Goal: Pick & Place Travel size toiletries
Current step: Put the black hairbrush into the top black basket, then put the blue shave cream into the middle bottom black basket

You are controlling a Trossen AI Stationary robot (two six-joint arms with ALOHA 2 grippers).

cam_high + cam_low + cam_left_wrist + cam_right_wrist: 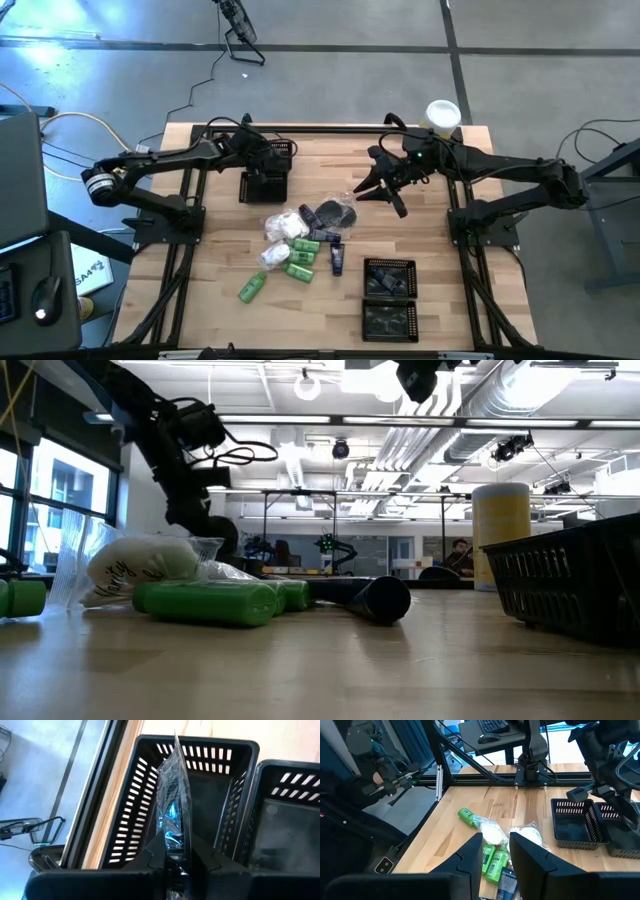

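Observation:
My left gripper (263, 162) (175, 862) hangs over the black mesh trays (265, 187) at the table's far left, shut on a clear crinkly packet (172, 795). My right gripper (370, 190) (496, 851) is nearly shut, up in the air on the far right side of the toiletries pile (300, 240). The pile lies on the wood: green bottles (492, 860), white packets (492, 832), a dark tube (337, 258) and round dark cases (330, 212). One green bottle (251, 288) lies apart, toward the near left. My left gripper pinches the clear packet between its two fingers (155, 857), by the end nearest the wrist (175, 840). The packet stands edge-on out past the fingertips, lifted clear above the open mesh tray (200, 742).
A second mesh tray (285, 770) sits right beside the one under the packet. Two more black trays (390, 278) (390, 320) stand at the near right. A tall yellow cylinder with a white lid (443, 115) stands at the far edge, behind my right arm.

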